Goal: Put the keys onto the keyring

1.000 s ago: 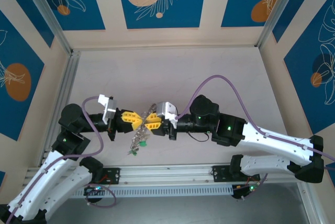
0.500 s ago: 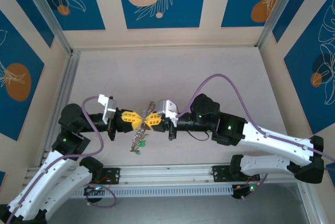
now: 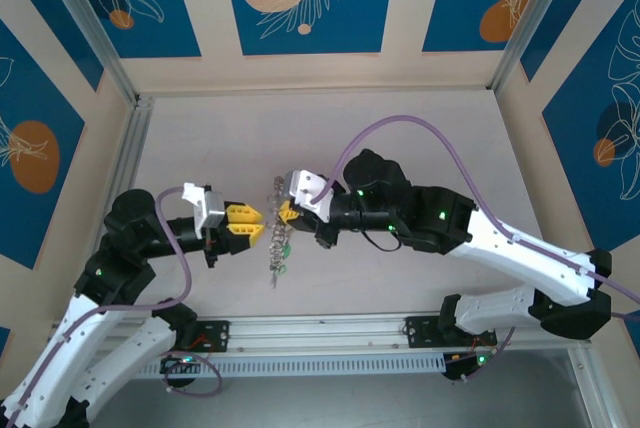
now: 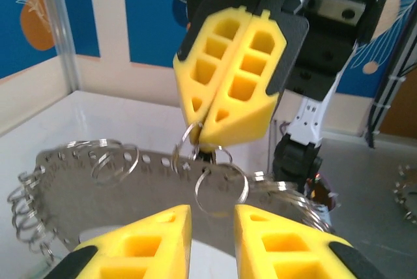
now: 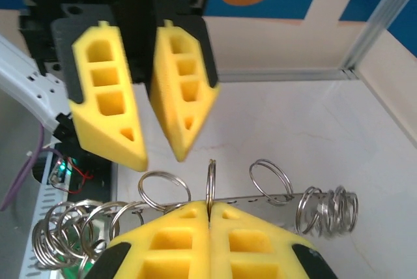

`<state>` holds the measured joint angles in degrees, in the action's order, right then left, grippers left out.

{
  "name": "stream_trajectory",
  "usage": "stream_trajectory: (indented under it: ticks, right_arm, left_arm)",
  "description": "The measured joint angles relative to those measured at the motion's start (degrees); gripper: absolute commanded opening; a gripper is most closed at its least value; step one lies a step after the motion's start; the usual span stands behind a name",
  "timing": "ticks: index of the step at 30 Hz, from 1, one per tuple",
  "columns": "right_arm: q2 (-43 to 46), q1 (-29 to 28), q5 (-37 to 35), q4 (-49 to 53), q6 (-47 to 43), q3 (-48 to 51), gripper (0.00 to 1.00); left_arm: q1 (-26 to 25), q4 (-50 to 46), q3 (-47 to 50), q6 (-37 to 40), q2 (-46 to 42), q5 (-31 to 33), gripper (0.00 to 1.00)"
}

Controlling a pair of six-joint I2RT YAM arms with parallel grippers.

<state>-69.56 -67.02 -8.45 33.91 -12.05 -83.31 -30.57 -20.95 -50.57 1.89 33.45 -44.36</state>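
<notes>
We are pinching one ring (image 5: 210,178) of the keyring (image 4: 156,171) with the right gripper (image 5: 210,207), fingers pressed together, so it is hanging between both grippers, probably to steady it for threading. The left gripper (image 4: 212,212) is hovering just beside it, spread and empty. We cannot make out the key. Blue-patterned walls (image 3: 350,8) are enclosing the pale table (image 3: 420,128).

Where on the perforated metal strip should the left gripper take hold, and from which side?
Probably the bare stretch of the metal strip between its split rings, beside where the right gripper pinches one ring. Bring the left gripper down from above, straddling the thin thickness: the strip seems to stand on edge, its flat face toward the left arm.
</notes>
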Motion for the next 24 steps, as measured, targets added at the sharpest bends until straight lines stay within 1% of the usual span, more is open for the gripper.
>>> stream_trajectory:
  ticks: [5, 11, 15, 24]
  right_arm:
    - [-4.0, 0.0, -2.1, 11.0, -0.9, -7.5, 0.0]
    - [-8.0, 0.0, -2.5, 20.5, -1.3, -14.8, 0.0]
    - [-8.9, 0.3, -1.7, 23.5, -1.3, -17.2, 0.0]
    - [-10.8, 1.1, 3.2, 26.8, -1.3, -20.9, 0.0]
  left_arm:
    - [0.0, -5.6, -1.4, 4.5, 0.1, 1.7, 0.23]
    - [0.0, -6.8, -2.3, 6.2, 1.0, 1.8, 0.24]
    - [-0.1, -4.9, -2.4, 5.9, 1.8, 1.1, 0.26]
    - [-0.9, 5.2, -1.8, 2.3, 4.5, -1.9, 0.28]
